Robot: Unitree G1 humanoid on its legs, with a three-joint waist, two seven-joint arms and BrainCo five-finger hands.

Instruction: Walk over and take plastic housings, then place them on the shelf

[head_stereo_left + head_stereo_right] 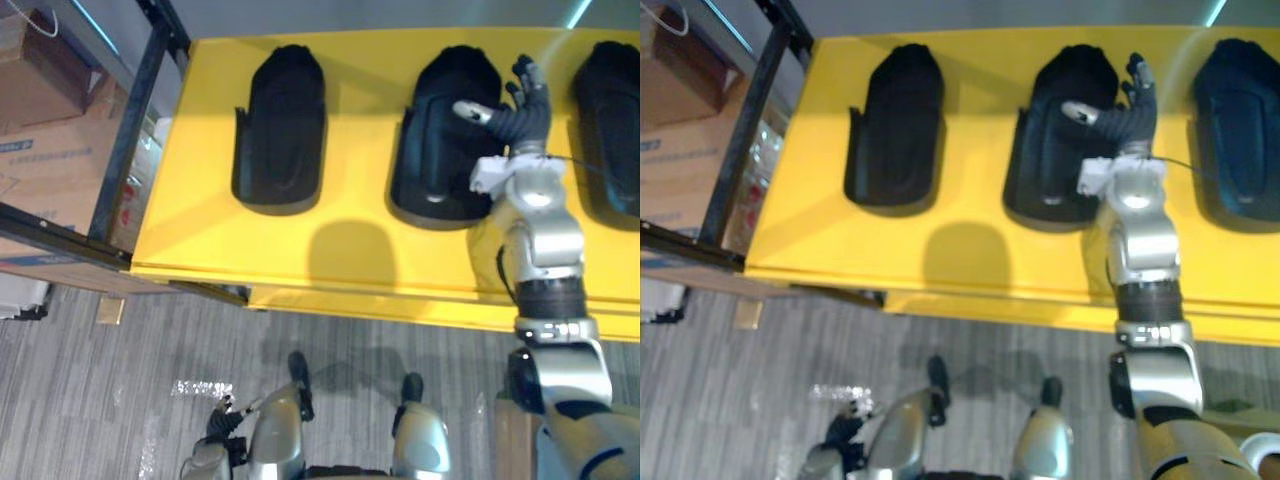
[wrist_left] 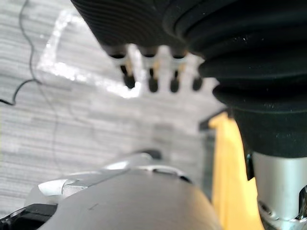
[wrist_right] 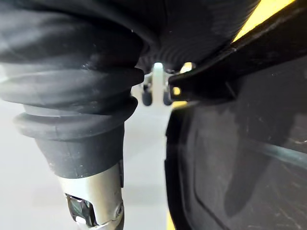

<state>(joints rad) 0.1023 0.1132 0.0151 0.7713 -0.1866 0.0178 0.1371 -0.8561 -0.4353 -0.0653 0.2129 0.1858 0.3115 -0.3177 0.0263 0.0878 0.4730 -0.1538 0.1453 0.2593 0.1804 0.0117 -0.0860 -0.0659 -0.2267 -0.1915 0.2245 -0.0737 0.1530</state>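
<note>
The robot's right hand (image 1: 512,112) reaches across a yellow surface (image 1: 350,250) and lies on the right-hand rim of the middle housing (image 1: 435,150), one of three black plastic housings set out in a row. In the right wrist view the dark housing sits hard against the hand. The hand is open and has not closed on it. The middle housing lies flat on the yellow, not lifted.

Either side of it, apart and untouched, lie the left housing (image 1: 280,130) and the right housing (image 1: 612,120). The left hand (image 1: 222,418) hangs low at the robot's side above the grey floor (image 1: 120,350), its fingers (image 2: 152,79) straight and holding nothing. Past the surface's left end stand a black frame (image 1: 140,100) and cardboard boxes (image 1: 50,100).

The walk looks done, and the step in hand appears to be taking the middle housing, though the row is tidy enough that a set-down cannot be ruled out. If it is a pick, the next move calls for a firm hold across the rim and a straight lift. A smooth housing held by one edge is likely to tip or slip.
</note>
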